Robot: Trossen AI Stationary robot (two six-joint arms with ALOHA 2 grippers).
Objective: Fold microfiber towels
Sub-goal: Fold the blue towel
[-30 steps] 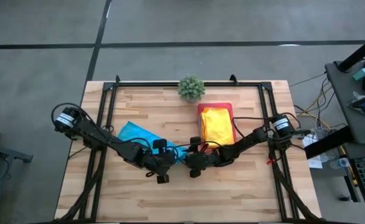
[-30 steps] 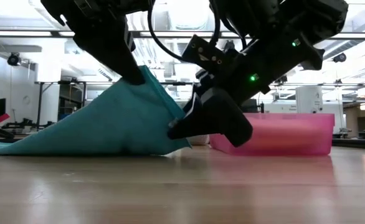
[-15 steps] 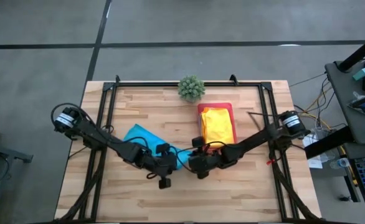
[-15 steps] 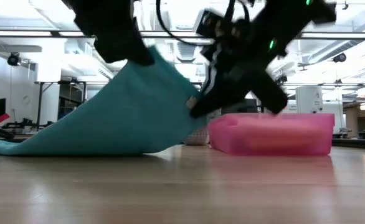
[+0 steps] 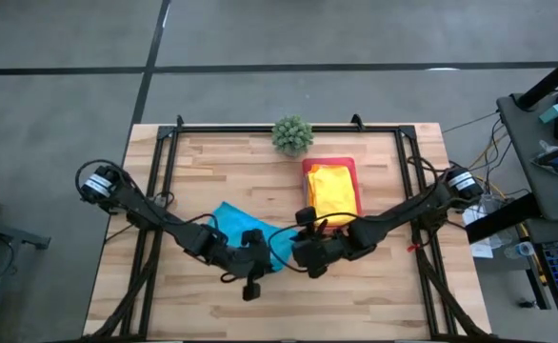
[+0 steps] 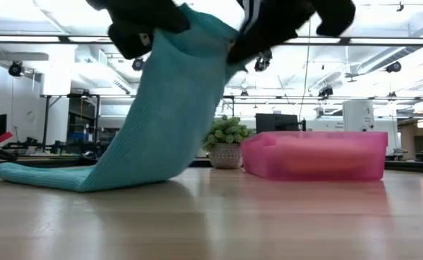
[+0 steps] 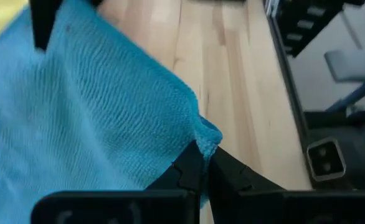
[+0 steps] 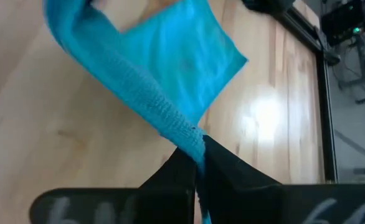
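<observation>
Both arms are bunched up near the table's center, slightly toward 6 o'clock. The left gripper (image 7: 201,163) is clamped tight on 1 corner of the turquoise towel (image 5: 229,217), and you can see the cloth pinched right between its 2 dark fingers in the left wrist view. The right gripper (image 8: 197,155) is clenched on another edge of the same towel, with the fabric bunched into a thick ridge running into its jaws.

From the low view, the towel (image 6: 161,108) is lifted high at the held end and drapes down steeply, with its far end lying flat on the wooden table (image 6: 269,217). From above, that trailing part sits toward 9 o'clock of the grippers.

At about 1 o'clock from the grippers there's a pink tray (image 5: 348,165) with a yellow towel (image 5: 333,191) folded on it. A small spiky potted plant (image 5: 292,134) sits at 12 o'clock near the table's far edge.

No readable brands, labels or writing anywhere that I can make out.
</observation>
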